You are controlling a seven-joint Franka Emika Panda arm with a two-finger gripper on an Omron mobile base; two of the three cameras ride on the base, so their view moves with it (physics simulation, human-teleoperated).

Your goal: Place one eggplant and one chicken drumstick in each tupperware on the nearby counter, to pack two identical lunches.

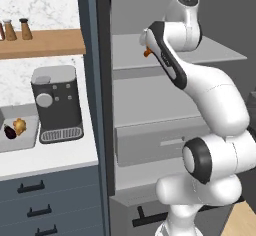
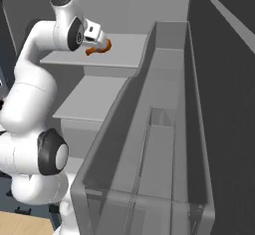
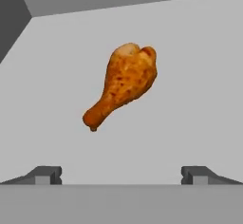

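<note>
The drumstick lies flat on the grey fridge shelf, long axis diagonal in the hand view, bone end toward lower left. The tool is above it, fingers spread wide, holding nothing.

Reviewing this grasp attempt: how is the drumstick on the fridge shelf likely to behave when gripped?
The drumstick looks rigid, so it probably won't flop. Its plump end tapers to a thin bone end, so it may pivot or slip if pinched off-centre. Lying on the smooth shelf, it could slide if the open gripper nudges it.
</note>
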